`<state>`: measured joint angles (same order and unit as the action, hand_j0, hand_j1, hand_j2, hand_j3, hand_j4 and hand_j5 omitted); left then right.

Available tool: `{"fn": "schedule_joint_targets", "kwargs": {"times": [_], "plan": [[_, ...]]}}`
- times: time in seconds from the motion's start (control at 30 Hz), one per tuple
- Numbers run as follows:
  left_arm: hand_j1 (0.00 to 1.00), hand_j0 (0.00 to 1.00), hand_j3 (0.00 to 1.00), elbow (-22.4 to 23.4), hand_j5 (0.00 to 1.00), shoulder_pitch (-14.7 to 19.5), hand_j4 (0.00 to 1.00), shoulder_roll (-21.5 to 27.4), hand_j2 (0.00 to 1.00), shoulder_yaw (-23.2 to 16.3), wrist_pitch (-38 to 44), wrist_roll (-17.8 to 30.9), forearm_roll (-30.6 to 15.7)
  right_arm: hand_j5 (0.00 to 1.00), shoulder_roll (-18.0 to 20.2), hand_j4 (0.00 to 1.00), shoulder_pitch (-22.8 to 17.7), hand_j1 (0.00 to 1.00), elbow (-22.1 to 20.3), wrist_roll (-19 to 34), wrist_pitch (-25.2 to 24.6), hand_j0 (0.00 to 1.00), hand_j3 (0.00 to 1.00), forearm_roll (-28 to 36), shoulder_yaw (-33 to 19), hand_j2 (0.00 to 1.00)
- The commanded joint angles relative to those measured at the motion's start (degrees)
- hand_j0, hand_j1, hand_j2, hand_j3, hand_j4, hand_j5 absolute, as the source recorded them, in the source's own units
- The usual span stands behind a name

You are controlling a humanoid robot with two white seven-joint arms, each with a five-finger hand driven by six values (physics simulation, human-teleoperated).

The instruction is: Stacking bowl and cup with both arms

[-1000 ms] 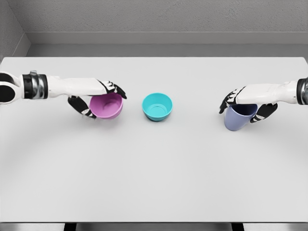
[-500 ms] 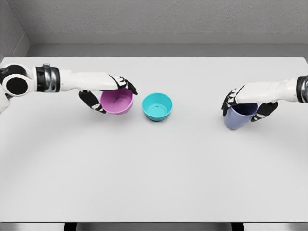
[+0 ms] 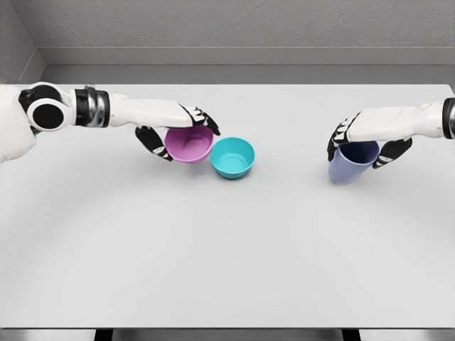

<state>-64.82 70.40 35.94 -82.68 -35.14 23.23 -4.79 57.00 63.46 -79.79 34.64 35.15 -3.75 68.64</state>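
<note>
The left robot hand (image 3: 174, 135) grips the pink bowl (image 3: 189, 144) just left of the teal bowl (image 3: 232, 157) on the table (image 3: 227, 249), nearly touching it, while the right robot hand (image 3: 362, 138), well apart, grips the blue cup (image 3: 351, 161).

Colours only:
- pink bowl (image 3: 189, 144): pink-magenta, plain, no pattern
- teal bowl (image 3: 232, 157): teal/cyan inside and out, plain
- cup (image 3: 350, 161): periwinkle blue outside, darker navy interior
- left hand (image 3: 179, 131), right hand (image 3: 364, 141): white backs, black fingers with white patches
- both arms white; black and metallic-grey bands at the wrists
- table (image 3: 227, 270): flat light grey, unpatterned, darker strip along its near edge
</note>
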Motion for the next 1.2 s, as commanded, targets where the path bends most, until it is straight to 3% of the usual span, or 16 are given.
{"fn": "schedule_joint_targets", "kwargs": {"times": [0.0,0.57,0.83,1.17], "plan": [[0.66,0.66,0.66,0.40,0.66,0.09,0.66,-0.95,0.66,-0.11,0.14,-0.03,-0.48,0.64,0.04,0.64,0.09,0.64,-0.10,-0.02,-0.15,0.64,0.64,0.32,-0.08,0.64],[0.67,0.67,0.67,3.21,0.67,1.41,0.67,-4.56,0.67,-0.20,0.14,-0.03,-0.40,0.64,-0.40,0.64,1.14,0.64,-1.33,-0.54,-0.15,0.64,0.64,0.85,-0.26,0.64],[0.66,0.66,0.66,6.73,0.66,2.73,0.66,-7.99,0.66,-2.04,0.14,-0.03,-0.48,0.64,-0.40,0.64,1.32,0.64,-1.33,-0.63,-0.15,0.64,0.64,1.03,-0.26,0.64],[0.66,0.66,0.66,6.99,0.66,3.08,0.66,-8.25,0.66,-2.04,0.14,-0.12,-0.48,0.64,-0.67,0.64,1.67,0.64,-1.33,-0.81,-0.15,0.64,0.64,1.29,-0.35,0.64]]}}
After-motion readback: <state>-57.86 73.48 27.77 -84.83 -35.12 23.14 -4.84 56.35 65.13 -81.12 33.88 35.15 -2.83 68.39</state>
